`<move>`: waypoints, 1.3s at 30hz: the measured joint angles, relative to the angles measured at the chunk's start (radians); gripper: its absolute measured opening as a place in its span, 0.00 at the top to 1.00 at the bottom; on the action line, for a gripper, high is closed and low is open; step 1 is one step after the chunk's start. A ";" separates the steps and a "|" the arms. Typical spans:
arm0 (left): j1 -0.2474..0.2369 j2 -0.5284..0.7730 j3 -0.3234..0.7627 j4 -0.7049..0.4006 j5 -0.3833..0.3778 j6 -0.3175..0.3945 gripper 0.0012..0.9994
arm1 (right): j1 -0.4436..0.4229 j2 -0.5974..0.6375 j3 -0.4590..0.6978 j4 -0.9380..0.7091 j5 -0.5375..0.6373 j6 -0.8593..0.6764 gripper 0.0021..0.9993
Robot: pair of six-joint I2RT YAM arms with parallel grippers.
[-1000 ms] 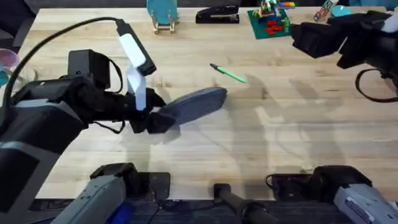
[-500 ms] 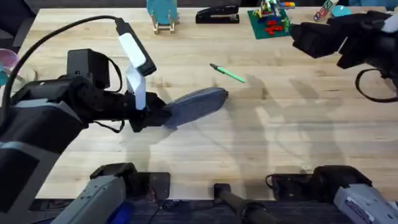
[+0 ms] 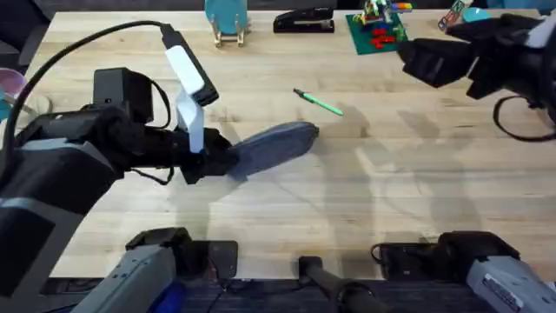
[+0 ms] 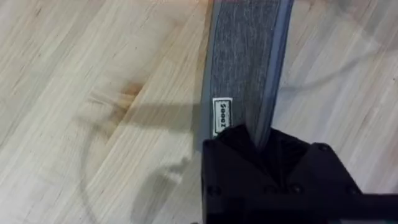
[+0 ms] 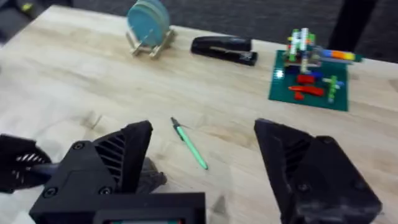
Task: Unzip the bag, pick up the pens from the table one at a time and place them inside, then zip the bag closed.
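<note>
Left gripper (image 3: pixel 219 163), black-fingered, clamps the near-left end of the oblong blue-grey fabric pencil pouch (image 3: pixel 276 144), which lies flat on the light wood-plank table (image 3: pixel 365 200) near its middle, angled from near left to far right. From the left wrist, the same gripper (image 4: pixel 264 152) bites the pouch's (image 4: pixel 245 62) edge just beside a small white label (image 4: pixel 222 116), with the darker zipper band running along the pouch's length.

Just beyond the pouch's far end, apart from it, lies a slim bright light-green pen with a black end (image 3: pixel 320 102), also seen from the right wrist (image 5: pixel 190 144).

Right gripper (image 3: pixel 417 59) hovers above the table's far right with its black fingers spread wide and nothing between them; the right wrist view shows that gripper (image 5: pixel 205 155) gaping, with the pen well beyond it.

Along the far edge stand a teal disc on a wooden stand (image 3: pixel 228 19), a black stapler (image 3: pixel 304 19) and a green base plate of toy bricks (image 3: pixel 380 28).
</note>
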 joint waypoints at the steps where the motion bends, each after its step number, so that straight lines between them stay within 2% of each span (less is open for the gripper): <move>1: 0.000 0.000 0.000 0.000 0.000 0.000 0.96 | 0.000 0.014 0.006 -0.001 -0.013 -0.009 0.00; 5: 0.000 0.000 0.000 0.000 0.000 0.000 0.96 | 0.000 0.124 0.055 -0.024 -0.097 -0.067 0.00; 11: 0.000 0.000 0.000 0.000 0.000 0.000 0.96 | 0.000 0.310 0.202 -0.182 -0.201 -0.234 0.00; 22: 0.000 0.000 0.000 0.000 0.000 0.000 0.96 | 0.000 0.494 0.459 -0.570 -0.242 -0.651 0.00; 32: 0.000 0.000 0.000 0.000 0.000 0.000 0.96 | 0.000 0.572 0.485 -0.735 -0.252 -1.067 0.00; 39: 0.000 0.000 0.000 0.000 0.000 0.000 0.96 | -0.015 0.572 0.486 -0.699 -0.262 -1.256 0.00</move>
